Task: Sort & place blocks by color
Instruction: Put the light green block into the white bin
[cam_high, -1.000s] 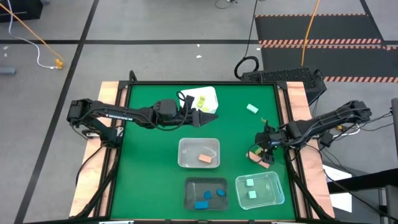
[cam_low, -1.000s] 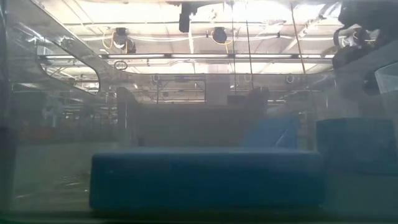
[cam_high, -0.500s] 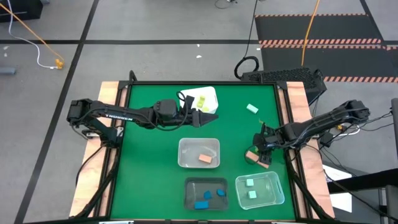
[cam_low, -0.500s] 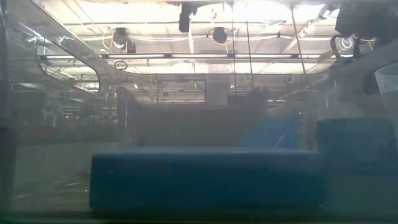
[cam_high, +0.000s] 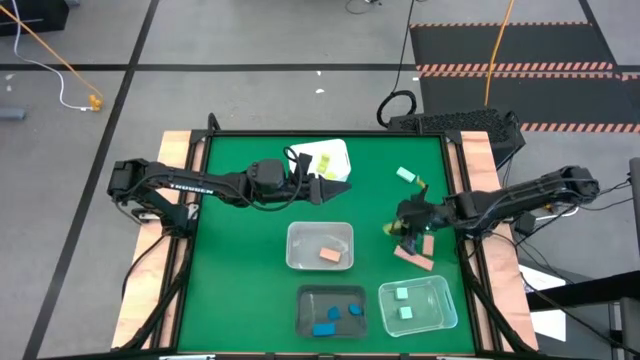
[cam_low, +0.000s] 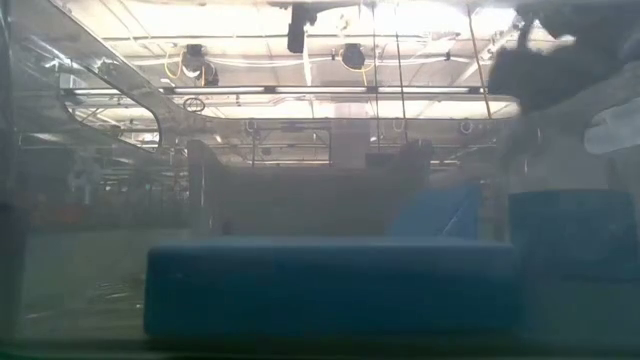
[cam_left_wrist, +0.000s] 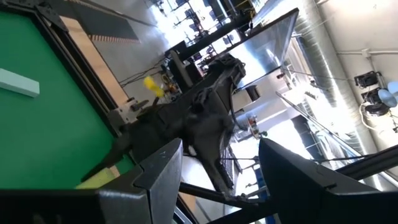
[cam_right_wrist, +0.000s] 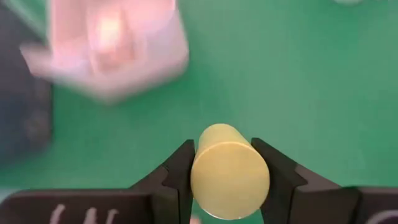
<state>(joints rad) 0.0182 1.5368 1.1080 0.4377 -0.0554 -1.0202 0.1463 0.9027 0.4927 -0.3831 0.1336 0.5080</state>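
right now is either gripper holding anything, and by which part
The right gripper holds a yellow cylindrical block, its fingers pressed on the two opposite curved sides, one round end facing the wrist camera. The left gripper holds nothing.

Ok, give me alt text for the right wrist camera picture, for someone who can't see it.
The right gripper is shut on a yellow cylinder-shaped block, its round end facing the camera between the two dark fingers. Behind it lies the green table, with a blurred clear tub holding something salmon-tan.
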